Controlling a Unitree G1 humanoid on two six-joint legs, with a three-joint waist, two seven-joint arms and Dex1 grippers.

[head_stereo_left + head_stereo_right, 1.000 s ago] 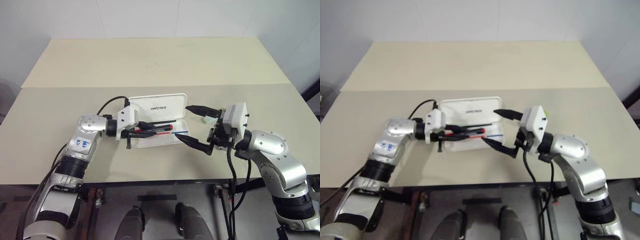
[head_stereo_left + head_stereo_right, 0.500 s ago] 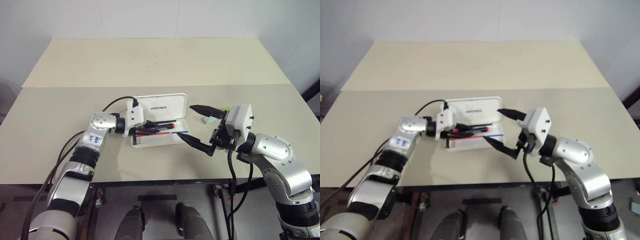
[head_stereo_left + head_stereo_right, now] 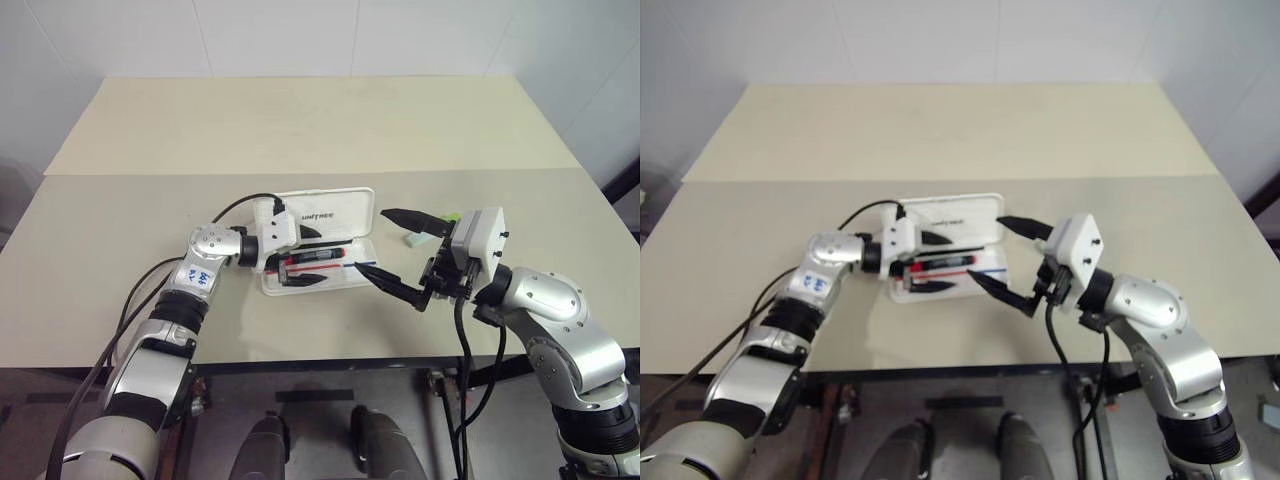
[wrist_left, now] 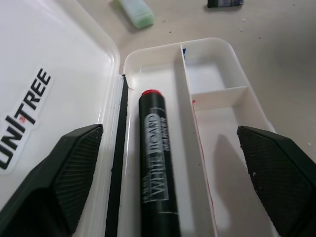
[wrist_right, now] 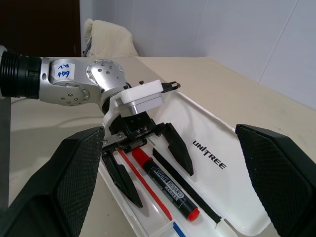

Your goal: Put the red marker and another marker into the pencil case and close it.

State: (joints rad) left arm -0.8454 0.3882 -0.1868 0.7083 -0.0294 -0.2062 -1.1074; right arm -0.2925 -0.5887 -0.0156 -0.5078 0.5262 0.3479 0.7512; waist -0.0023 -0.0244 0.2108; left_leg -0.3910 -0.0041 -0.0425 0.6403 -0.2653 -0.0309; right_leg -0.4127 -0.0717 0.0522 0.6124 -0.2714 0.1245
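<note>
The white pencil case (image 3: pixel 345 280) lies open mid-table, its "UNITREE" lid (image 3: pixel 330 212) flat behind the tray. The red marker (image 3: pixel 318 257) lies loose in the tray's rear compartment, red end (image 4: pixel 151 93) toward the right. My left gripper (image 3: pixel 306 257) is open, one finger on each side of the marker, not touching it. Another marker, the pale green highlighter (image 3: pixel 413 238), lies on the table just right of the case. My right gripper (image 3: pixel 395 250) hovers open and empty at the case's right end, its upper finger (image 3: pixel 405 217) beside the highlighter.
A small dark block (image 4: pixel 224 3) lies on the table beyond the highlighter (image 4: pixel 136 12). The tray has a long divider and a short cross wall (image 4: pixel 219 93). A seam joins two beige tables (image 3: pixel 150 175); the front edge is close below the case.
The left gripper slid a little further along the case and opened, leaving the red marker lying in the tray. The right gripper stays open in place.
</note>
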